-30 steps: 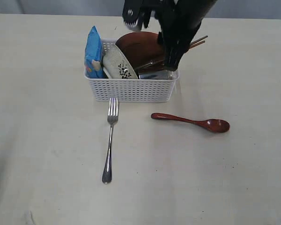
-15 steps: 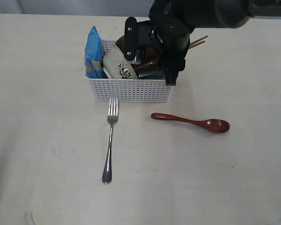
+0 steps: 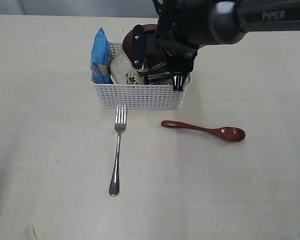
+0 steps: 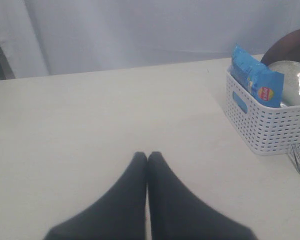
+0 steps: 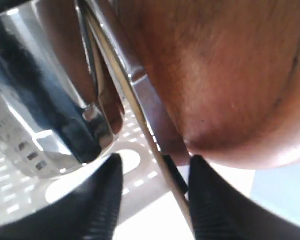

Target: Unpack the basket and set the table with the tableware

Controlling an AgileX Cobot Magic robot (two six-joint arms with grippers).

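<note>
The white basket (image 3: 140,96) stands on the table (image 3: 50,150) and holds a brown plate (image 3: 142,36), a floral bowl (image 3: 124,70) and a steel cup (image 3: 160,78). My right gripper (image 3: 179,84) reaches down into its right end. In the right wrist view this gripper (image 5: 155,159) is open, its fingers on either side of a thin tan stick (image 5: 174,188), a chopstick by its look, between the cup (image 5: 45,100) and the plate (image 5: 220,75). A fork (image 3: 117,150) and a red spoon (image 3: 205,130) lie in front of the basket. My left gripper (image 4: 147,156) is shut and empty, well away from the basket (image 4: 267,125).
A blue chip bag (image 3: 99,57) stands at the basket's left end, and it shows in the left wrist view as the chip bag (image 4: 255,77). The right arm hides the basket's back right corner.
The right arm has come down and its gripper has gone deeper into the basket's right end. The chopstick ends seen at the back right are now hidden behind the arm.
</note>
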